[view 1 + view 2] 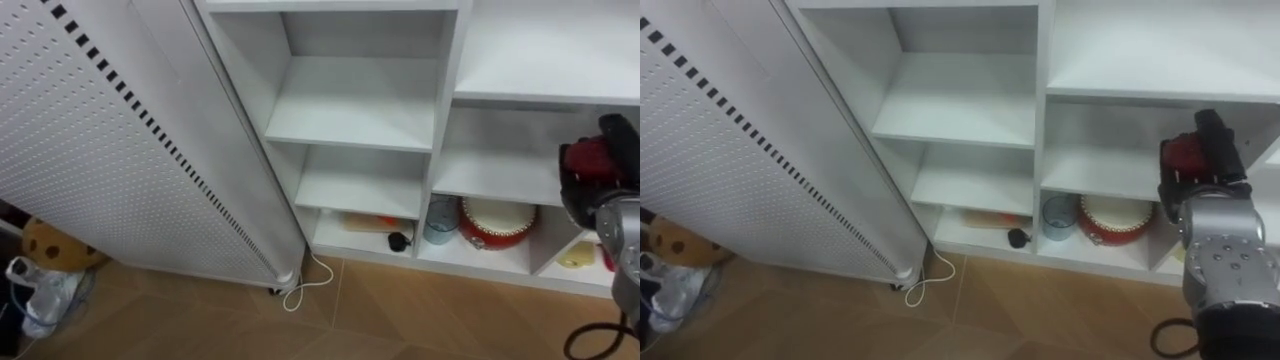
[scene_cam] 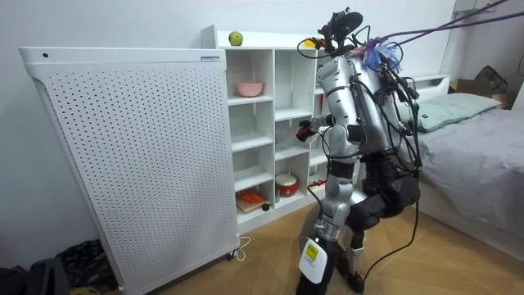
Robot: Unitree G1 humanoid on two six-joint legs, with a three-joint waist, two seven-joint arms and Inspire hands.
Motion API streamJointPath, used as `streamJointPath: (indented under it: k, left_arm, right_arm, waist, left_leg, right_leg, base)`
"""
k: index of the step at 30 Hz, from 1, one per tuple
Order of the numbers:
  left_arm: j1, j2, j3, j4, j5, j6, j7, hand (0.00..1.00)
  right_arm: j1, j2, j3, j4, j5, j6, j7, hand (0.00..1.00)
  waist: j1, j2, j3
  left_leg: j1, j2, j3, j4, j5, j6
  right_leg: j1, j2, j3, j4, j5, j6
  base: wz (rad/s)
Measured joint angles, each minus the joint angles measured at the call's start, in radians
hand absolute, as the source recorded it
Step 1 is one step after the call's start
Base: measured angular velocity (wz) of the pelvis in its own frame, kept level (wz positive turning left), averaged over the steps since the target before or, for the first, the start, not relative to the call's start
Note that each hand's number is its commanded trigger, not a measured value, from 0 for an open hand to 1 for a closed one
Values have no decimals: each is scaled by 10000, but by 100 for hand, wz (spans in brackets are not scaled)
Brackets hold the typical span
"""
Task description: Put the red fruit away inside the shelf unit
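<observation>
We see a white perforated panel filling the eye view from nine to eleven o'clock. It stands on the wooden floor just beside the closet. The white closet runs from twelve to four o'clock, and its upper shelves there are bare. In the room view the robot stands upright facing the closet, with a bed at three o'clock.

The right hand comes in at three o'clock, held up in front of the closet's right column. Its dark fingers are curled tightly round a red fruit, which shows between them. The fruit is off every shelf, in the air at the height of the second shelf from the bottom.

At eight o'clock of the hand, in the bottom row, we see a red and white pot. A bluish cup stands just at its nine o'clock. A small black thing lies further toward nine o'clock, in the next compartment.

In the room view a green fruit sits on top of the closet at eleven o'clock, and a pink bowl stands on the shelf below it.
</observation>
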Motion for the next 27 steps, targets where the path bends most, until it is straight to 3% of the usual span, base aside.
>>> streamJointPath:
  k: [14,27]
  left_arm:
    - [78,1,-25,331,-4,-74,-7,0]
    - [240,26,-55,337,14,-243,3,0]
  right_arm:
    - [1,-9,1,-99,8,-83,-402,0]
    - [2,-30,11,214,220,-78,-350,0]
  waist:
    - [25,22,-13]
    - [37,37,1]
  left_leg:
    - [416,145,15,-39,-13,-13]
    - [906,12,27,-430,-7,-19]
  right_leg:
    - [442,113,17,-153,-3,3]
    - [841,32,24,-399,-19,45]
  base:
    - [-3]
    - [0]
